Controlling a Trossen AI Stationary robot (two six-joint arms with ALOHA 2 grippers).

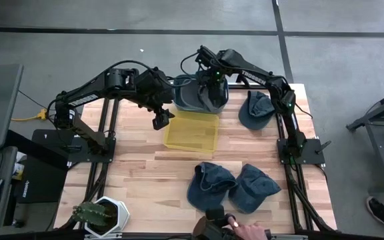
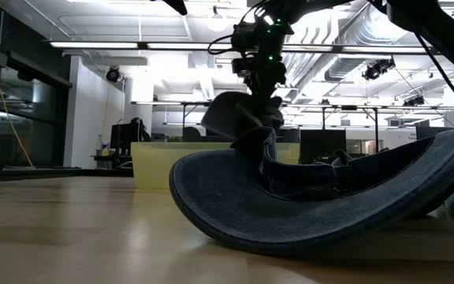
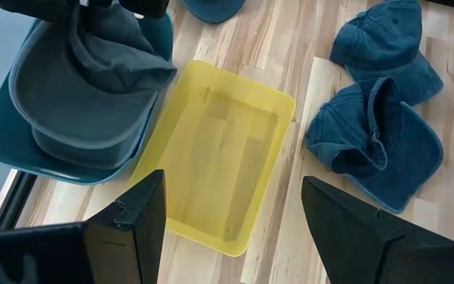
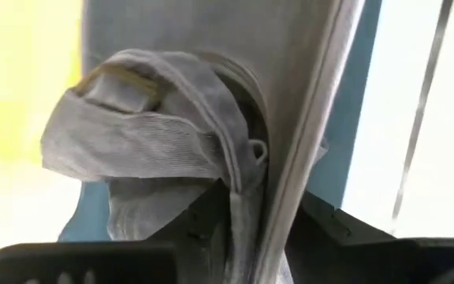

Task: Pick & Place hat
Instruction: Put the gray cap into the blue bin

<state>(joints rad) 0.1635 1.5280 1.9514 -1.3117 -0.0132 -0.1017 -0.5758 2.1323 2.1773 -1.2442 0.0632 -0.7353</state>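
Pale wood boards are making up the worktop (image 1: 152, 180), and at its left near corner a small cactus pot (image 1: 102, 215) is standing. Further right, the left gripper (image 1: 160, 120) is hovering over the left edge of the yellow tray (image 1: 192, 131), with its fingers (image 3: 136, 213) standing wide apart and holding nothing. Behind the tray, a teal bin (image 1: 182, 97) is sitting at the far edge of the worktop. The right gripper (image 1: 212, 83) is hanging above this bin with the grey hat (image 3: 85, 87) between its fingers; the hat is lying mostly inside the bin, and the cloth is bunching up around the gripper. Whether the fingers are gripping tightly or loosening, I cannot tell. Right of the bin, one blue denim hat (image 1: 255, 110) is lying alone. Two more denim hats (image 1: 235, 187) are lying together near the front edge.
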